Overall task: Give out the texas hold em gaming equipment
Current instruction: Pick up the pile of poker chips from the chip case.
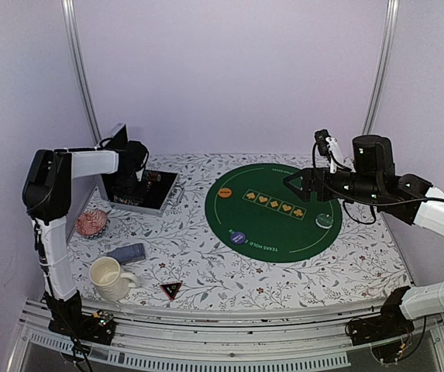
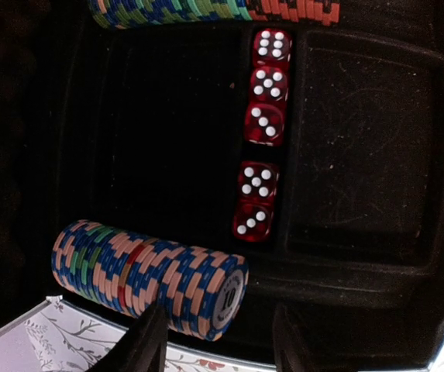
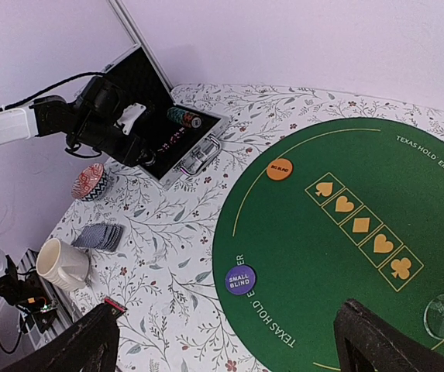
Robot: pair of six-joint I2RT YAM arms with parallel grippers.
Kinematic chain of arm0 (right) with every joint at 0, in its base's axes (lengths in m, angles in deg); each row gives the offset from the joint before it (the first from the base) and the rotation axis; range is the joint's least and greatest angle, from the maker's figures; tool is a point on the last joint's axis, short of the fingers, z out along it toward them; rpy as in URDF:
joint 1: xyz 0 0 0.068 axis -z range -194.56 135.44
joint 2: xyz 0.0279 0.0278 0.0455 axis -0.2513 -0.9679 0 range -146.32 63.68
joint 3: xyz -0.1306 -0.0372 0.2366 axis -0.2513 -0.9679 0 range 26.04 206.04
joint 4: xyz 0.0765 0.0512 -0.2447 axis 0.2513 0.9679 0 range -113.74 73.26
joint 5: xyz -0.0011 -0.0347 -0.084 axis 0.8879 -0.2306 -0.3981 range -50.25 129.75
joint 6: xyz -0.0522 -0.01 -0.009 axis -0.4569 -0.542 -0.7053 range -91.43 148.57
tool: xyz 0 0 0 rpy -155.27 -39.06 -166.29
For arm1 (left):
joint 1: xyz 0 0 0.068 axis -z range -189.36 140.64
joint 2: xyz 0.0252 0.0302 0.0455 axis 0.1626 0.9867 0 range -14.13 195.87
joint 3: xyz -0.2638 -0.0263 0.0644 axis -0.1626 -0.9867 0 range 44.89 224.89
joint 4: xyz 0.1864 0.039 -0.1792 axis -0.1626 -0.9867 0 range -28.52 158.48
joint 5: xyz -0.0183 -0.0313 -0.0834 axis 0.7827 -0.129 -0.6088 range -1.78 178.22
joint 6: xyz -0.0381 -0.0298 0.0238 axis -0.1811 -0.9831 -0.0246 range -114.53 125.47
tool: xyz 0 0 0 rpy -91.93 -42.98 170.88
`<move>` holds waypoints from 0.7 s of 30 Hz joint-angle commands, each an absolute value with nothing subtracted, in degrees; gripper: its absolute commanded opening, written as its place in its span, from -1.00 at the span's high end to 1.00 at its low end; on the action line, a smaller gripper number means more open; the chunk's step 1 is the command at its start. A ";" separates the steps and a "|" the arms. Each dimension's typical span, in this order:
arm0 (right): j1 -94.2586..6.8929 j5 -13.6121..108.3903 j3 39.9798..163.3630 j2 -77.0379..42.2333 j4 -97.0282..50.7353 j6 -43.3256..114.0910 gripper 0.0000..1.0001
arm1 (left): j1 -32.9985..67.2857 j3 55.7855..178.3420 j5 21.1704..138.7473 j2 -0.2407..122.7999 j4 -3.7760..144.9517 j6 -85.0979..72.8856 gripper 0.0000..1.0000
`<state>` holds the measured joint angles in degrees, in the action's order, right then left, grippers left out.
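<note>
My left hand (image 2: 218, 341) hung inside the open black case (image 2: 361, 155) at the far left of the bench (image 1: 229, 271). Its fingers stood part-way apart at the end of a roll of poker chips (image 2: 148, 271); whether they pinched it I could not tell. The roll lay on its side, long axis left to right, with the face marked 10 at its right end. The chips were smooth discs with edges striped pink and blue. My right hand (image 3: 229, 325) gaped wide above the round green mat (image 3: 345, 271), where the orange button (image 3: 279, 168) and blue button (image 3: 239, 280) lay flat.
</note>
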<state>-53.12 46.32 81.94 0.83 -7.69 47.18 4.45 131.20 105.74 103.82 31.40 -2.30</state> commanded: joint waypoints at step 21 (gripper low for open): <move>-52.88 48.18 82.39 -0.21 -7.83 46.74 -0.98 | 6.67 130.40 113.80 102.38 35.35 0.79 0.00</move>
